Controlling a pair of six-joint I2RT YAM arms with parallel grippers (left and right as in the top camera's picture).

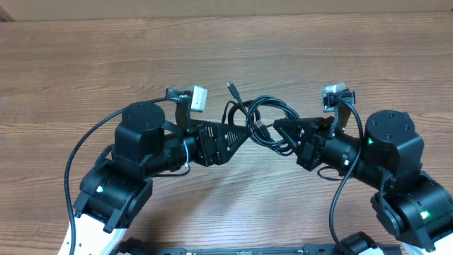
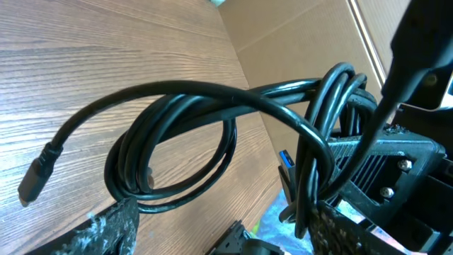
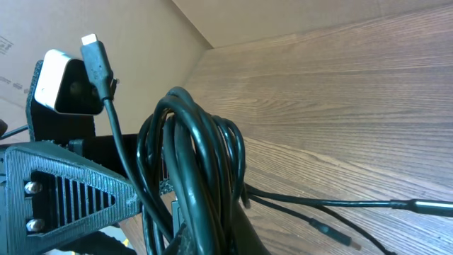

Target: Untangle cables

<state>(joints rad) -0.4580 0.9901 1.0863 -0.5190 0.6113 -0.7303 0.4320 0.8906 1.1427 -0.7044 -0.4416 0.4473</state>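
The cables (image 1: 263, 117) are a bundle of thin black loops hanging between my two grippers, well above the wooden table (image 1: 106, 64). One plug end (image 1: 232, 89) sticks up to the back left. My left gripper (image 1: 244, 134) is open, and its fingers stand wide apart in the left wrist view (image 2: 226, 212). The cables (image 2: 177, 99) loop across in front of it, and some strands hang against its right finger (image 2: 340, 227). A free plug (image 2: 32, 180) dangles at the left. My right gripper (image 1: 279, 127) is shut on the cables (image 3: 198, 142) at the bundle's lower end (image 3: 212, 237). A silver-tipped plug (image 3: 95, 53) points upward.
A cardboard wall (image 1: 212, 7) runs along the table's back edge. Two thin strands with a small plug (image 3: 333, 234) trail over the wood on the right. The grippers face each other closely, fingertips a few centimetres apart. Thick arm wires (image 1: 78, 152) arc beside each arm.
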